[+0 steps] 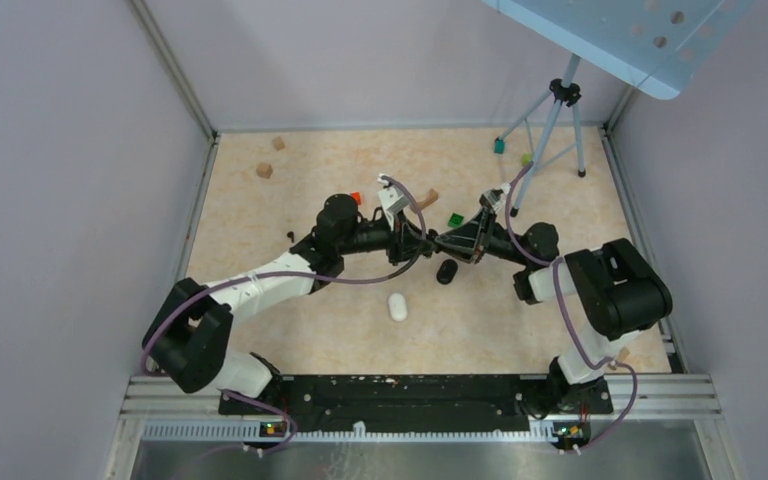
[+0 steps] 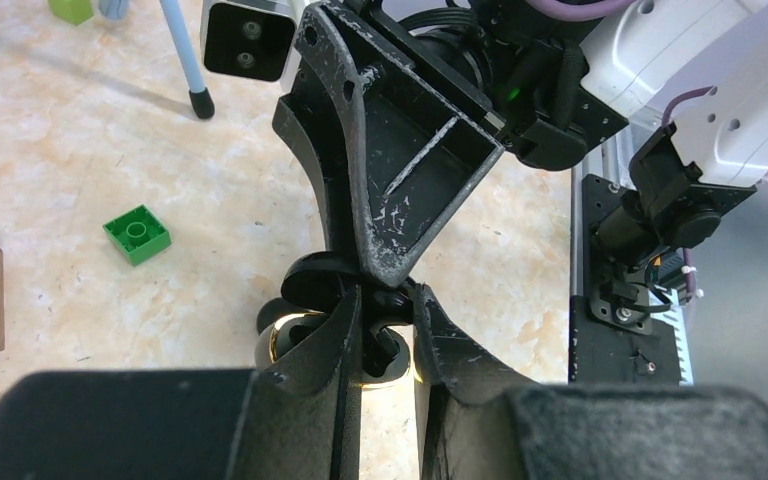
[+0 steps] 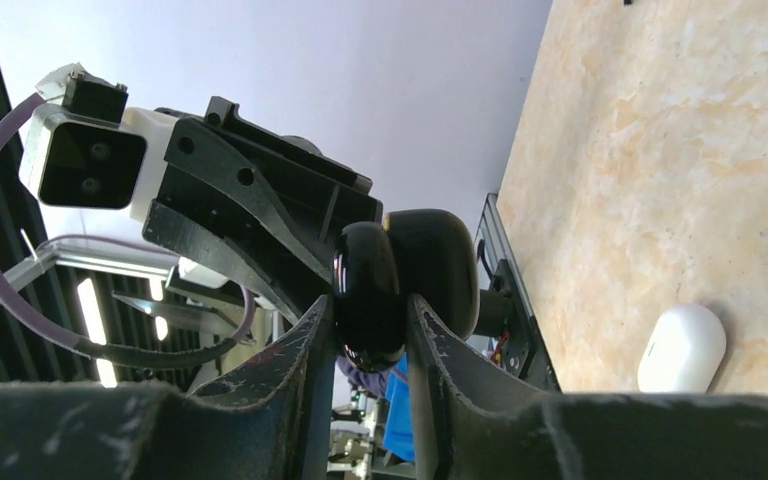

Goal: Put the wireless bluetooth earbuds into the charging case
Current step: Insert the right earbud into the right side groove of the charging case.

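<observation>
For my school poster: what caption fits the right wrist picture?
Right end effector and left end effector grip one black charging case midair.

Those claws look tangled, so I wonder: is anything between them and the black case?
Nothing visible does. Both the right gripper and the left gripper pinch the black charging case, from opposite sides.

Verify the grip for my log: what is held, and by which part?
The open black charging case: right gripper clamps one glossy shell half, left gripper pinches the other side.
</observation>
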Controlling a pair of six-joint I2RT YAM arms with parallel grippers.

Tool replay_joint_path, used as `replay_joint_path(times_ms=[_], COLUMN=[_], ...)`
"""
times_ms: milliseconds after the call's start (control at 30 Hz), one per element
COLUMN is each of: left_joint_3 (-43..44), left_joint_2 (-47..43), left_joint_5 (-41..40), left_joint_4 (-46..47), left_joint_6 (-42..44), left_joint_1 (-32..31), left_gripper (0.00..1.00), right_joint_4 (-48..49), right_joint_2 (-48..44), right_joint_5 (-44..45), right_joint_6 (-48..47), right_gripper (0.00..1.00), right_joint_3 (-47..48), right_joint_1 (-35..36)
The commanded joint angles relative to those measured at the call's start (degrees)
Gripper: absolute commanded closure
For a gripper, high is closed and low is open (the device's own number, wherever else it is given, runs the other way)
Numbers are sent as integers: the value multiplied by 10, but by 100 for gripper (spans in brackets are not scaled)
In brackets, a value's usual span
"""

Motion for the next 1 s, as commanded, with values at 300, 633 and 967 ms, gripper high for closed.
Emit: replay_joint_path(times_ms=[300,633,967], left_joint_3=[32,35,40], left_joint_2=[46,33,22], left_joint_5=[18,20,36], left_joint_4=[24,-1,-26], left_joint_6=[13,26,33], left_joint_1=[-7,0,0], left_gripper=[100,100,100], right_joint_4=[144,144,144], right_joint_2=[-7,-25,-51], right_joint_5=[-27,12,62], right_joint_6=[-15,16,48], right_gripper=[78,88,91], right_joint_3=[32,20,8], right_joint_1=[44,44,52])
